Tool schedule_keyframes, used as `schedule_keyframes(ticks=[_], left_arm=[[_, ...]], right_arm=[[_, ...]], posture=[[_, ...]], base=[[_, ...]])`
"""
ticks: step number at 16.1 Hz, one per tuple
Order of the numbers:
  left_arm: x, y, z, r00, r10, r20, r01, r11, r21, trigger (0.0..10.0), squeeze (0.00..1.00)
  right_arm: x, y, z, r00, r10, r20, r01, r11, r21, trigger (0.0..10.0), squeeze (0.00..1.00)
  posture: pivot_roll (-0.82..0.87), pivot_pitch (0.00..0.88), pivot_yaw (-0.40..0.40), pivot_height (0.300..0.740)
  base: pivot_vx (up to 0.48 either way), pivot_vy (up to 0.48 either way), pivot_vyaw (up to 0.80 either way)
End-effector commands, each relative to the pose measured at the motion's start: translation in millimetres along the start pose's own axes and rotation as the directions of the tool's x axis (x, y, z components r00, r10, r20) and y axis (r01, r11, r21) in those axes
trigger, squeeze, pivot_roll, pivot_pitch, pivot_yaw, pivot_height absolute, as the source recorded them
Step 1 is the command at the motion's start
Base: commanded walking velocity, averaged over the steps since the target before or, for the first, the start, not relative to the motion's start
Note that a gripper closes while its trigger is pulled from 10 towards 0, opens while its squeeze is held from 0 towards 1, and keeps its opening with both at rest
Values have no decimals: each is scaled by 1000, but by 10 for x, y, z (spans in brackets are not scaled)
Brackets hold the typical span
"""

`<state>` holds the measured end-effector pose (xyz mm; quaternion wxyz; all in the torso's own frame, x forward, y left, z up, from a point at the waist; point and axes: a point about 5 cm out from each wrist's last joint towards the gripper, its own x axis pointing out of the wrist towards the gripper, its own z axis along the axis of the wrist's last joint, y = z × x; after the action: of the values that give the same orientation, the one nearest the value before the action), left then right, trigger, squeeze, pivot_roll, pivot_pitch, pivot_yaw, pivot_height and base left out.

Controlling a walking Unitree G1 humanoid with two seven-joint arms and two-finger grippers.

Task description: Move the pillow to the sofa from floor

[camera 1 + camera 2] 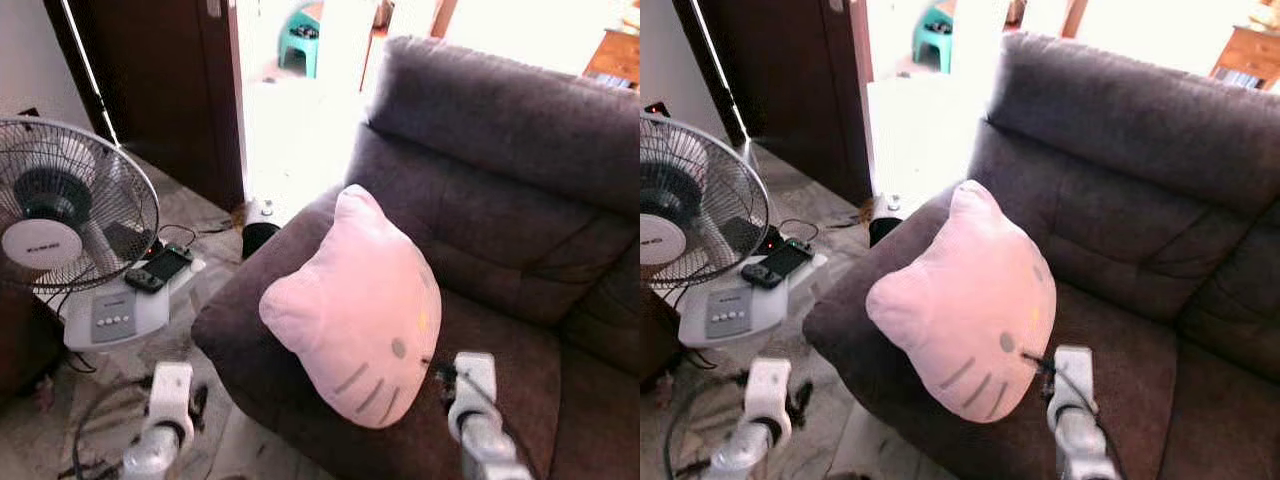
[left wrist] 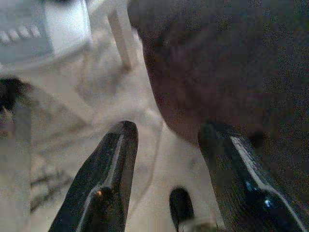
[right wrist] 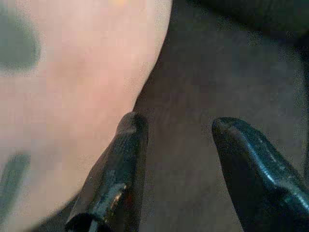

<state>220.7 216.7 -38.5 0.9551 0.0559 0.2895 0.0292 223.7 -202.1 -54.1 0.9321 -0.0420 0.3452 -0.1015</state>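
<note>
Left of the sofa [image 1: 500, 230], the left gripper [image 2: 166, 145] hangs over the floor [image 2: 72, 125] near a fan [image 1: 60, 210], its fingers spread and empty. The pink pillow [image 1: 360, 310] lies on the sofa seat against its left arm. The right gripper [image 3: 181, 130], fingers spread, hovers over the seat just beside the pillow's right edge.

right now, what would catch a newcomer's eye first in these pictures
First the pink cat-face pillow, lying on the front of the dark brown sofa seat beside its armrest. Next the white standing fan on a small white stool to the robot's left. The right gripper hangs open by the pillow's edge; the left gripper is open over the floor.
</note>
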Motion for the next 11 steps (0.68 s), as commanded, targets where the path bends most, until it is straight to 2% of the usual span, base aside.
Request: schedule_keyframes(ticks=[1, 3, 4, 8, 11], left_arm=[[21, -29, -65, 999, 1, -42, -1, 1000, 9, 10000, 0], [5, -43, -188, 994, 8, -109, -7, 1000, 15, 10000, 0], [12, -56, -205, 993, 5, -119, -3, 1000, 12, 10000, 0], [-11, -84, -305, 986, 5, -167, -4, 1000, 9, 10000, 0], [-34, -152, -359, 984, -16, -177, 21, 999, 28, 10000, 0]], right_arm=[[-24, 33, -112, 998, 48, -48, -49, 999, -3, 10000, 0], [-81, 44, -306, 989, 67, -129, -76, 995, -70, 10000, 0], [-94, 16, -359, 987, 49, -154, -60, 996, -66, 10000, 0], [-107, 47, -391, 985, 49, -168, -57, 997, -44, 10000, 0], [-148, 111, -488, 974, 89, -208, -111, 989, -97, 10000, 0]], posture=[[96, 0, -89, 740], [100, 0, -93, 740], [102, 0, -94, 740], [87, 8, -87, 740], [92, 32, -92, 740]], base=[[0, 0, 0], [0, 0, 0], [0, 0, 0], [0, 0, 0], [0, 0, 0]])
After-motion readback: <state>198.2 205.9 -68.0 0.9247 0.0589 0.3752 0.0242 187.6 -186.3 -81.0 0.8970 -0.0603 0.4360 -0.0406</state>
